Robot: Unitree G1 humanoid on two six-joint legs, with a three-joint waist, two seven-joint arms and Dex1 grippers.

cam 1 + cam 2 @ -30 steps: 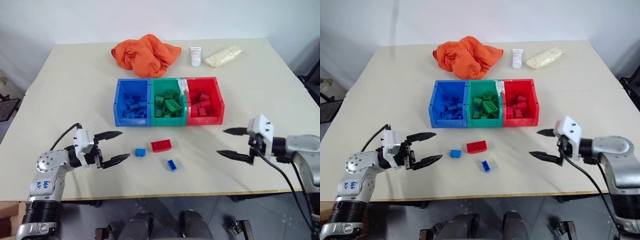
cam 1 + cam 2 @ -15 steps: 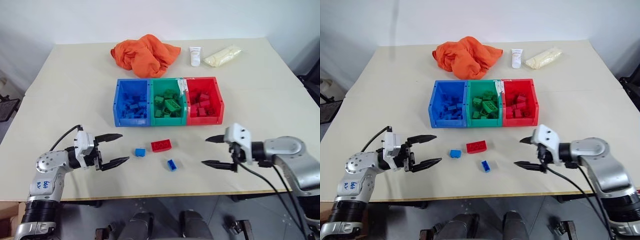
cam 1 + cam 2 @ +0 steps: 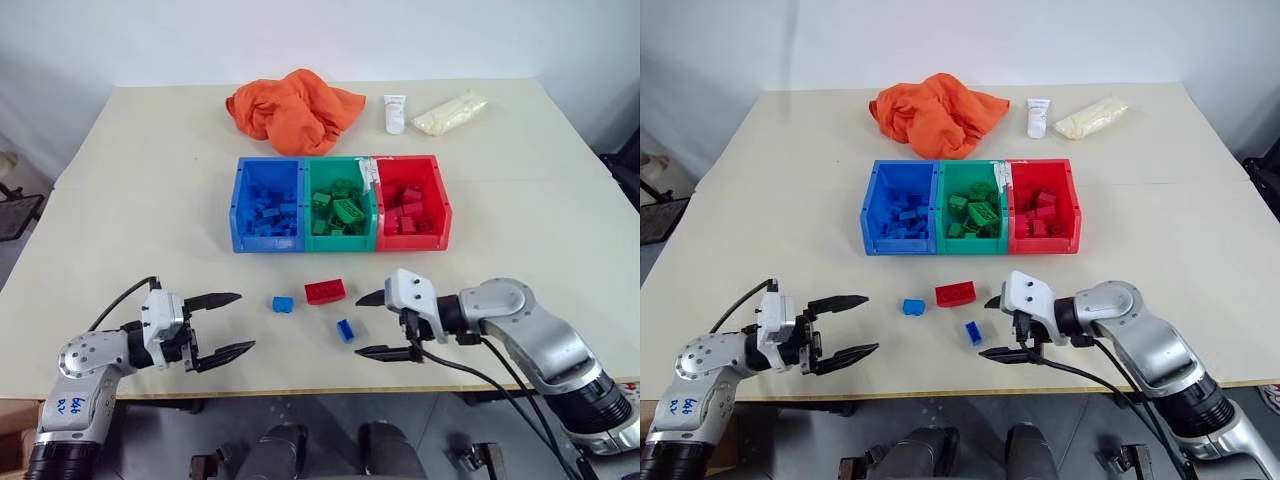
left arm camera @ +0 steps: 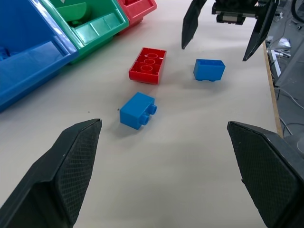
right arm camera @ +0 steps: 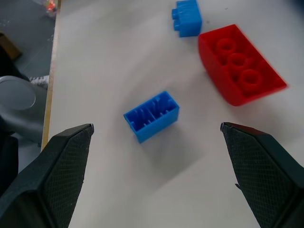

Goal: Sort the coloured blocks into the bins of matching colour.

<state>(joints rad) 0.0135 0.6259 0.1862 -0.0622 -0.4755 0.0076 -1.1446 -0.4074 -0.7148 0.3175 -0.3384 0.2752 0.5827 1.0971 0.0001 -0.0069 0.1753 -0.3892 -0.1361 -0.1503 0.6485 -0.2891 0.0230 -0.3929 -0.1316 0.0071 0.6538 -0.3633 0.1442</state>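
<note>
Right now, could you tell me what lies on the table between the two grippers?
In the left eye view, three loose bricks lie between the left gripper and right gripper: a small blue brick, the red brick and another blue brick.

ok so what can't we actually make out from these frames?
- Blue bin, green bin, red bin: bricks piled inside overlap, so no count from the head views.
- White tube: print too small to read.
- Left wrist view: bins cut off by the frame edge.
- Orange cloth: anything beneath its folds is hidden.
- Upturned blue brick: its studded side faces the table.
</note>
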